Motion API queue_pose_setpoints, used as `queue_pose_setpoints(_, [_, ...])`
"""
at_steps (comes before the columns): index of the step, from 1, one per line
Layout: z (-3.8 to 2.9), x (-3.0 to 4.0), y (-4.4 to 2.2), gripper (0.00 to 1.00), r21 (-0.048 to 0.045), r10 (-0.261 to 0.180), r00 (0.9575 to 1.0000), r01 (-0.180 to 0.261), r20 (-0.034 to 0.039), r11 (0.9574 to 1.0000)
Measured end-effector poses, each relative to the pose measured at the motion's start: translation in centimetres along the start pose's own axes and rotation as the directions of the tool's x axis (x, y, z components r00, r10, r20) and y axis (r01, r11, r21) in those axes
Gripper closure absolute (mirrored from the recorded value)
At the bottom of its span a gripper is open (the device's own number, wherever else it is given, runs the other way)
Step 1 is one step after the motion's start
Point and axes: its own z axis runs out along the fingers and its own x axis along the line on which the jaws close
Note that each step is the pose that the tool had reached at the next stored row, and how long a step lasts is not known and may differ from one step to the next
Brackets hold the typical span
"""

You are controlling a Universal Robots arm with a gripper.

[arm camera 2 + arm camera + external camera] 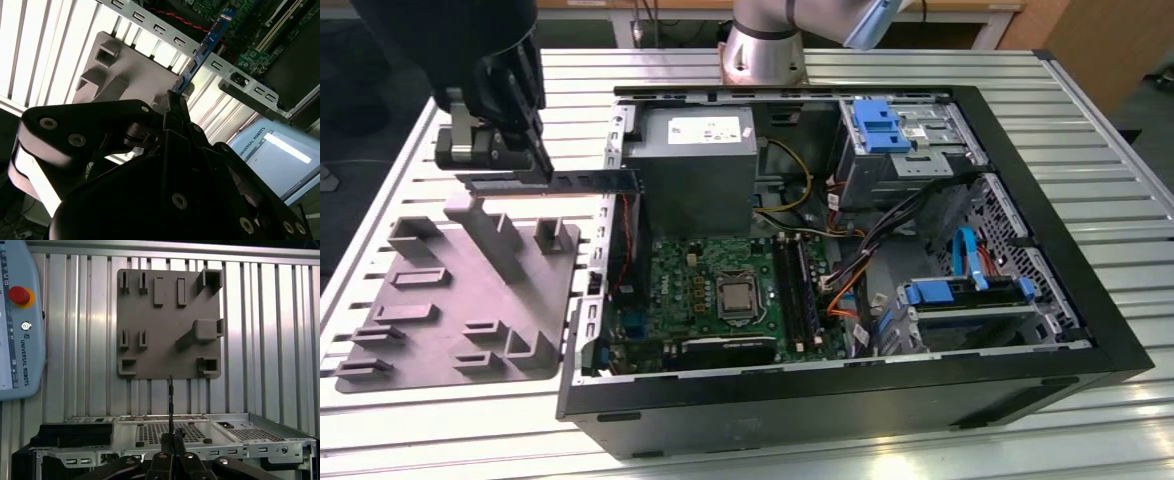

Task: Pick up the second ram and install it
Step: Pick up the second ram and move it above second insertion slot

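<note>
Silver-grey cylindrical arm joint [765,50] with a pale blue cap [870,22] at the top centre of the exterior view, and, toward that view's upper left, the matt black gripper [540,172], whose rounded link plates [85,132] bear round silver screw heads [48,122] in the second wrist view.

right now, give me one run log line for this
gripper: shut on second ram | second ram: held aloft between grey tray and open pc case | install: not yet done
</note>
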Motion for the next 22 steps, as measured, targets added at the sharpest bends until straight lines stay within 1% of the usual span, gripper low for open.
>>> queue_pose_setpoints(5, [-0.04, -0.12, -1.01, 0.88, 0.0001, 0.000, 1.0000, 0.000, -0.0037, 1.0000])
queue_pose_setpoints(14, [-0.12, -0.45, -3.37, 0.88, -0.0003, 0.000, 1.0000, 0.000, -0.0042, 1.0000])
queue_pose_setpoints(22, [-0.17, -0.70, -5.18, 0.88, -0.0005, -0.001, 1.0000, 0.001, -0.0042, 1.0000])
